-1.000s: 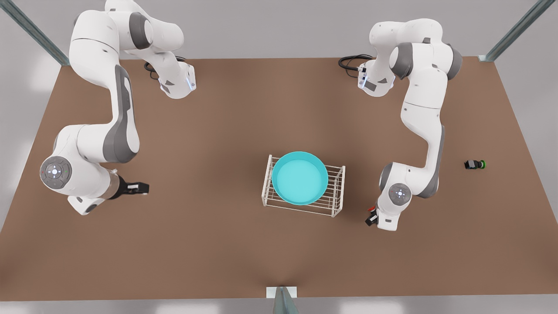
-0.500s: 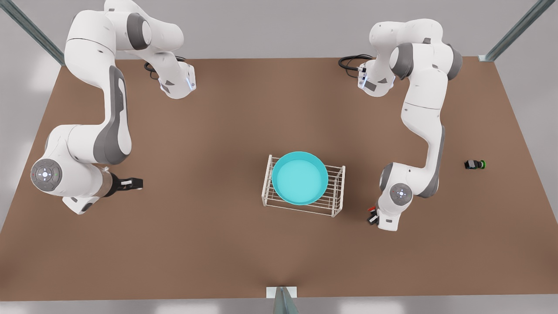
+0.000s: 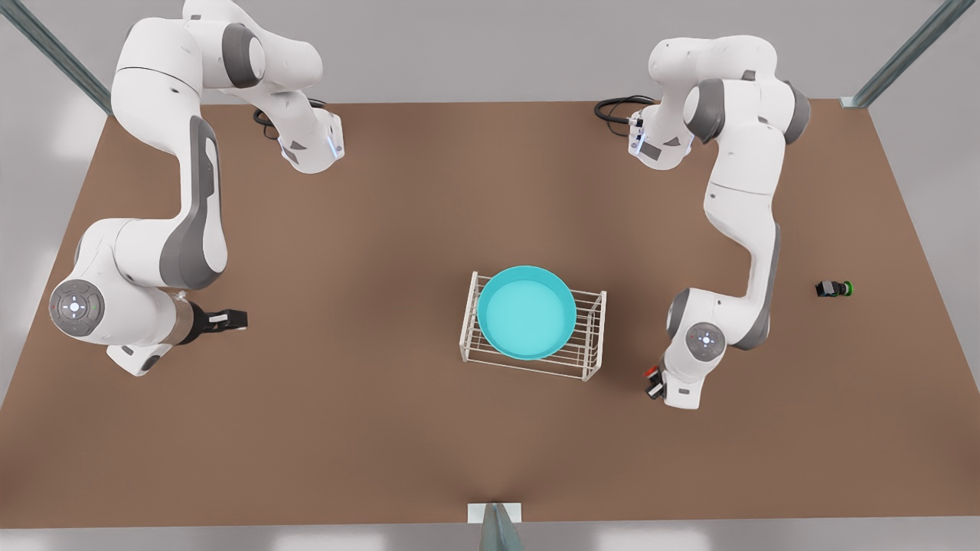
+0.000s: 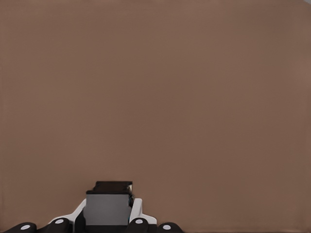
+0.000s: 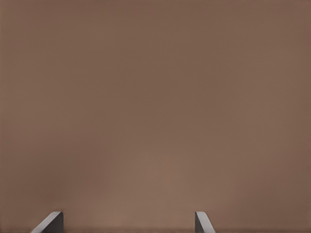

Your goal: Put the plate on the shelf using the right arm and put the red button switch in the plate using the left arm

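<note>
Front view has the plate (image 3: 527, 312) already sitting on the shelf (image 3: 593, 337), so my right gripper (image 5: 129, 224) just waits spread wide over bare table (image 3: 383, 229), while my left gripper (image 3: 653, 385) pinches the red button switch (image 4: 109, 205) beside the shelf, ready to carry over.

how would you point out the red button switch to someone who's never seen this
Find the white wire shelf holding the turquoise plate in the middle of the brown table. Just off its end on the front view's right, the left gripper is shut on the red button switch. Its cap is red, whereas the green-capped switch lies alone on the table farther that way.
</note>
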You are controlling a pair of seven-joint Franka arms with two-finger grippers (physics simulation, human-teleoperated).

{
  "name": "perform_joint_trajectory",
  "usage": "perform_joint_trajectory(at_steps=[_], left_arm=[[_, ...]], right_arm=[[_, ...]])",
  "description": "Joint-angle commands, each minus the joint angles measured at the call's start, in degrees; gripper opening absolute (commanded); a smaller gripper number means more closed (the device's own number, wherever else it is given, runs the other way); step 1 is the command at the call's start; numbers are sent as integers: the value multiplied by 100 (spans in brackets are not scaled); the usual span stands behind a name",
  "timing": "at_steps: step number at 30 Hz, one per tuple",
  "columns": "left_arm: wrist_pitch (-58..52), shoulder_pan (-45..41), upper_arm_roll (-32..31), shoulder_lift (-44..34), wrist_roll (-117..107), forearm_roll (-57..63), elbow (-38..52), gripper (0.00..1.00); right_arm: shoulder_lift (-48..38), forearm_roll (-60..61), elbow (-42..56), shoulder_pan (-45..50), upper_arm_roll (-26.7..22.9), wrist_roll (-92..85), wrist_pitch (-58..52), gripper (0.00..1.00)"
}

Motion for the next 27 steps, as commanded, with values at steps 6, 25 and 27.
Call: perform_joint_trajectory(at_steps=[6,25,27], left_arm=[[-1208,-7,-90,-195,36,-5,483,47],[-1930,-1237,-1918,-943,-3550,-339,1354,47],[-1982,-1228,-1909,-934,-3034,56,1231,100]], right_arm=[[-8,4,135,0,24,-206,-103,100],[-8,4,143,0,41,-206,-226,100],[-8,13,143,0,24,-206,-226,100]])
